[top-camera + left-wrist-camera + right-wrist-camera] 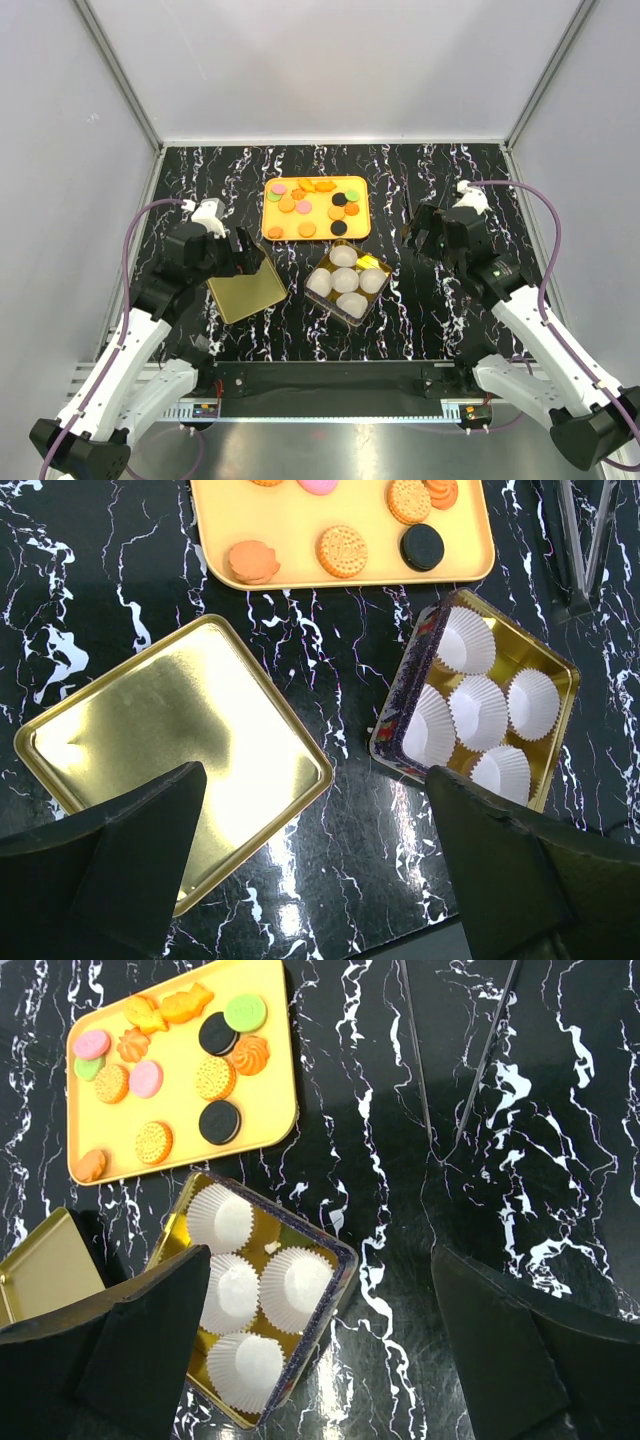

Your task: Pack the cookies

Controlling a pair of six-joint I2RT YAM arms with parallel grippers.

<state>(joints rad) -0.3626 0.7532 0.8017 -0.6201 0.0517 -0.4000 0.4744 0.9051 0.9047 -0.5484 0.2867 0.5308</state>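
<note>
**A:** From overhead, where are the cookies (307, 229)?

**B:** Every one I can see lies on the orange tray (320, 218), at the far middle of the black table (430, 310). Just nearer than the tray stands a square tin (368, 262) with white paper cups (345, 279) in it. Its gold lid (247, 292) lies flat to the left of it.

**A:** And the arms?

**B:** The left gripper (250, 255) hangs over the lid's far corner. The right gripper (415, 232) hangs to the right of the tin. Neither holds anything.

**A:** What does the left wrist camera show?

**B:** The left gripper (315, 780) has its fingers spread wide, with the lid (170, 740) below one and the tin (400, 710) beside the other. The cookies (342, 550) are on the tray (290, 520) at the top, and the tongs (568, 540) lie at the upper right.

**A:** And the right wrist camera?

**B:** The right gripper (320, 1260) is spread wide too, to the right of the tin (330, 1300) and touching nothing. The cookies (214, 1077) are on the tray (265, 1110) at the upper left: orange, pink, green and black ones. The tongs (414, 1040) lie on the table to the right of the tray, apart from it.
</note>
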